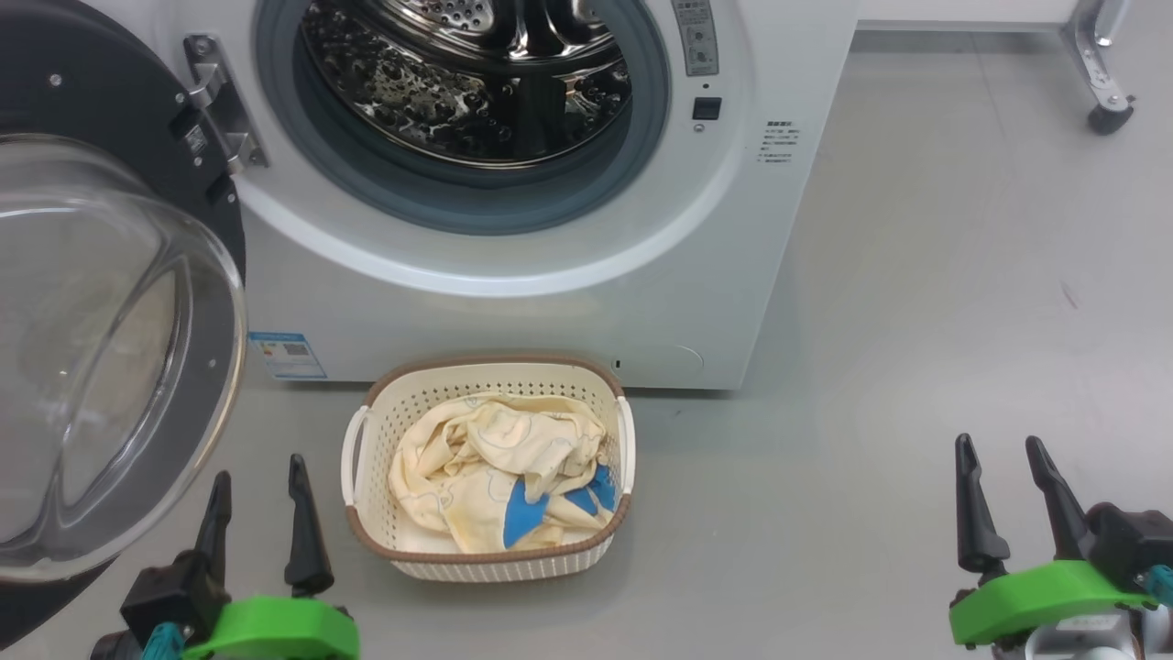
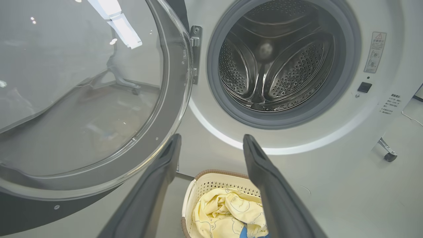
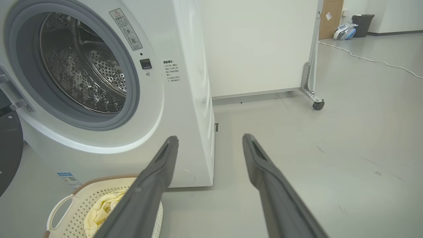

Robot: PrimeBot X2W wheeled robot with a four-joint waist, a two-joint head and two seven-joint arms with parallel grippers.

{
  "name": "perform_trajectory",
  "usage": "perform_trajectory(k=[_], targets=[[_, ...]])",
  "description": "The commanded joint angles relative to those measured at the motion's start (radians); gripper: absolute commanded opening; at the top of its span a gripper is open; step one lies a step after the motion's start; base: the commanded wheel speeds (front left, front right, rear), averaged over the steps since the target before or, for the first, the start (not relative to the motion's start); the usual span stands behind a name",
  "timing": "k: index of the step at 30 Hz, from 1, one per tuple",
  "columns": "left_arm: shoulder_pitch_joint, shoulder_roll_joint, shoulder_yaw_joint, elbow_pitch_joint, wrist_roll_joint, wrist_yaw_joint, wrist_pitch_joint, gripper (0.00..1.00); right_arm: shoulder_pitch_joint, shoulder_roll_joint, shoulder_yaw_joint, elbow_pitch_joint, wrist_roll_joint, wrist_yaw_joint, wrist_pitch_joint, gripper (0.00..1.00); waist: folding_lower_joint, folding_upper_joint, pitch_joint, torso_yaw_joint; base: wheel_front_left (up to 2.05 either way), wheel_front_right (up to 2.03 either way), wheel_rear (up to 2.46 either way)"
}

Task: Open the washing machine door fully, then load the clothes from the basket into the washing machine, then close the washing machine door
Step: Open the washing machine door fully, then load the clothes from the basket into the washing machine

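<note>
Pale grey floor (image 1: pixel 916 321) all round me, and here we go from the left: the washing machine door (image 1: pixel 101 348) stands swung wide, its glass dome hanging just beside my left hand (image 1: pixel 258 469), whose fingers stand apart and hold nothing. Next along, the basket (image 1: pixel 362 431) sits on the floor right against the front of the washing machine (image 1: pixel 513 312), the clothes (image 1: pixel 495 477) heaped inside it. Loading is the step now, I reckon: drop onto the bunched middle of the fabric, pinch deep, lift clear of the brown rim, then up over the grey rubber ring into the drum (image 1: pixel 476 82). The door rim crowds my left side, so I would keep that swing tight. Out right, my right hand (image 1: pixel 999 443) waits, fingers apart and empty, with bare floor around it.
</note>
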Motion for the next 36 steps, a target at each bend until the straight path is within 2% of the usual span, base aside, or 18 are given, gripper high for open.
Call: perform_trajectory(k=[1, 8, 13, 20, 36], targets=[[-0.016, 0.001, 0.050, -0.042, 0.013, -0.007, -0.014, 1.00, -0.034, -0.013, 0.021, -0.037, -0.003, 0.004, -0.009, 1.00, 0.0000, 0.0000, 0.010, -0.021, 0.00, 0.00, 0.00], [0.033, -0.026, 0.123, -0.069, 0.034, -0.050, -0.014, 1.00, -0.035, -0.011, 0.019, -0.038, -0.001, 0.004, -0.009, 1.00, 0.0000, 0.0000, 0.020, -0.064, 0.00, 0.00, 0.00], [0.068, -0.038, 0.163, -0.066, 0.050, -0.105, -0.014, 1.00, -0.036, -0.009, 0.024, -0.034, 0.003, 0.004, -0.009, 1.00, 0.0000, 0.0000, 0.019, -0.087, 0.00, 0.00, 0.00], [0.085, -0.043, 0.184, -0.036, 0.088, -0.153, -0.014, 1.00, -0.036, -0.007, 0.022, -0.029, 0.005, 0.004, -0.009, 1.00, 0.0000, 0.0000, 0.014, -0.102, 0.00, 0.00, 0.00], [0.076, -0.044, 0.199, 0.007, 0.119, -0.178, -0.014, 1.00, -0.040, -0.005, 0.019, -0.021, 0.015, 0.004, -0.009, 1.00, 0.0000, 0.0000, 0.017, -0.104, 0.00, 0.00, 0.00]])
